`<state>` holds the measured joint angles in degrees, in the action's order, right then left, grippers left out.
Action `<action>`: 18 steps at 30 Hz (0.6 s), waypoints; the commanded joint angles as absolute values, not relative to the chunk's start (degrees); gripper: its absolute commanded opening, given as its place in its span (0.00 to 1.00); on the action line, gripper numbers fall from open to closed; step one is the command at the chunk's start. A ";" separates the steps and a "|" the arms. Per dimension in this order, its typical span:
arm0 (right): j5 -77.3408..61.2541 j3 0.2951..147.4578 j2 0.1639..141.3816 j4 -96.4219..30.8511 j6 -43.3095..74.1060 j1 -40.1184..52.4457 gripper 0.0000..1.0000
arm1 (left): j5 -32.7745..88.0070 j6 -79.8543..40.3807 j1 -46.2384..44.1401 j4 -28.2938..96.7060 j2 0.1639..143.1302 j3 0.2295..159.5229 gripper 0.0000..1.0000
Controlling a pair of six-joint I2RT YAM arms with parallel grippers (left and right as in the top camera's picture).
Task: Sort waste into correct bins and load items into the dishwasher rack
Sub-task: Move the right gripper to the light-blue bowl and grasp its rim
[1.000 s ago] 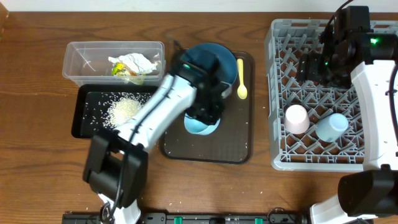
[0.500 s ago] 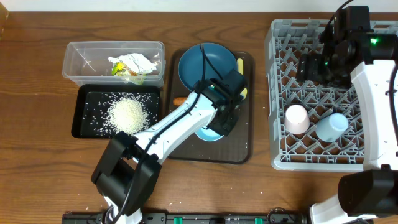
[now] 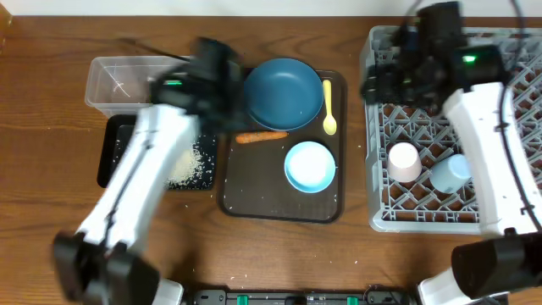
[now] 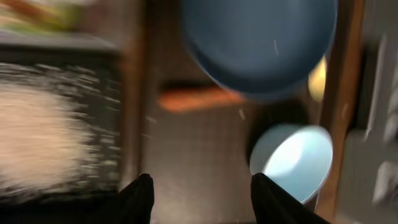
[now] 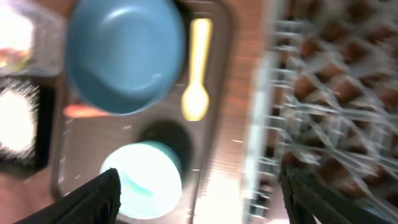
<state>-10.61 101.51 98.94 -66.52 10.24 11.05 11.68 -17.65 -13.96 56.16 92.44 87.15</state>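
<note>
The overhead camera looks straight down on the whole desk (image 3: pixel 34 169), with both arms in frame. The left wrist camera faces down from close above the brown serving tray (image 3: pixel 254 191), its picture blurred. The right wrist camera looks down from farther off, beside the rack (image 3: pixel 373 203). All three views share the blue plate (image 3: pixel 282 93), the bowl (image 3: pixel 310 166) and the carrot stick (image 3: pixel 261 136).
</note>
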 commanded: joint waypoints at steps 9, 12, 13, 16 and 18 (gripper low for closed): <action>-9.02 101.34 113.60 -71.05 11.97 23.81 0.77 | 12.80 -17.85 -5.37 58.94 88.84 87.20 0.54; -9.04 101.34 117.01 -71.70 12.21 24.21 0.75 | 12.78 -17.85 -5.43 58.94 88.84 86.54 0.55; -9.04 101.34 117.60 -71.70 12.21 24.21 0.74 | 12.58 -17.85 -5.43 59.00 88.84 86.46 0.55; -9.04 101.34 119.00 -71.55 12.21 24.21 0.68 | 12.40 -17.85 -5.43 59.11 88.88 86.46 0.55; -8.99 101.16 119.39 -71.55 12.19 24.32 0.61 | 12.40 -17.85 -5.43 59.09 88.88 86.46 0.54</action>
<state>-9.23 101.38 119.11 -71.40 11.70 23.94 12.10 -18.20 -5.45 58.81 88.51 86.85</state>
